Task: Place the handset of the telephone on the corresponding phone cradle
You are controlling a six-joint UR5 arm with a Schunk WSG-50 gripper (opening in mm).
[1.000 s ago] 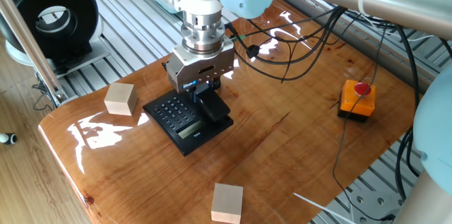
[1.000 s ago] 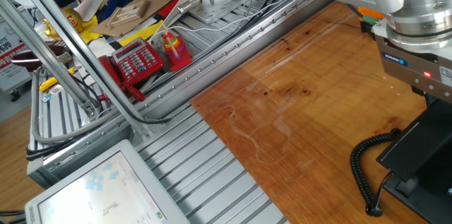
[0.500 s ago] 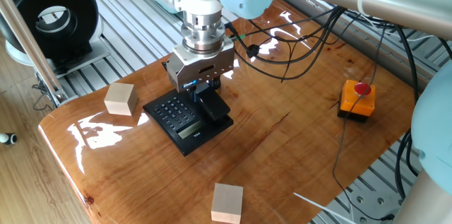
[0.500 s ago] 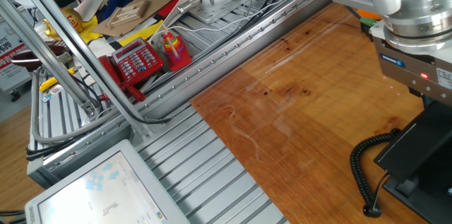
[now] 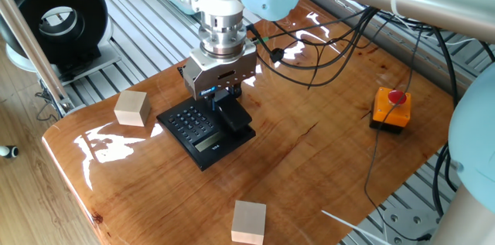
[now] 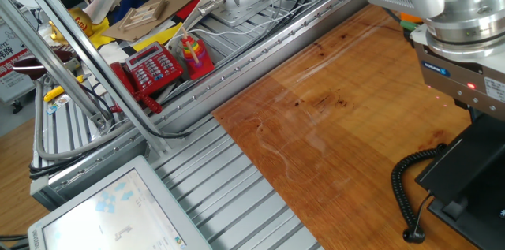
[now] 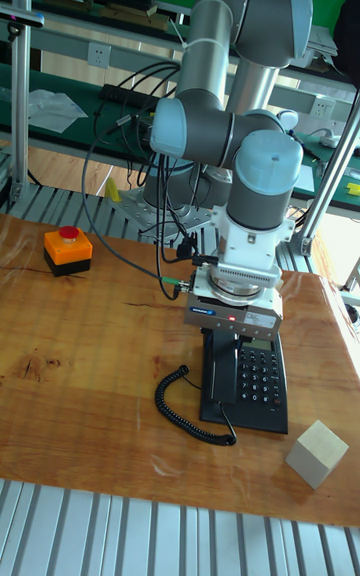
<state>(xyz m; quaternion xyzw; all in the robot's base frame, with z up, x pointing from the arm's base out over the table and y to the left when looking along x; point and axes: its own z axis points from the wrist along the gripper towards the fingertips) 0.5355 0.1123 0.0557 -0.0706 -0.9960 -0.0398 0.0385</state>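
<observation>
The black desk phone base (image 5: 192, 127) with its black keypad lies on the wooden table. The handset (image 5: 234, 116) lies along the base's side strip, so the phone cradle under it is hidden. My gripper (image 5: 223, 104) stands straight above the handset's middle, its dark fingers reaching down on either side and shut on it. In the tall fixed view the gripper (image 7: 222, 338) covers the top of the handset (image 7: 216, 376), left of the keypad (image 7: 260, 376). The coiled cord (image 7: 180, 401) curls on the table beside the base, and the cord (image 6: 404, 191) also shows in the other fixed view.
A wooden block (image 5: 131, 108) sits left of the phone and another block (image 5: 249, 222) near the front edge. An orange box with a red button (image 5: 391, 107) stands to the right, its wire trailing forward. Black cables (image 5: 325, 44) lie behind the arm.
The gripper has shifted very slightly over the phone in the other fixed view, and the cord's end has crept a little. Everything else holds still.
</observation>
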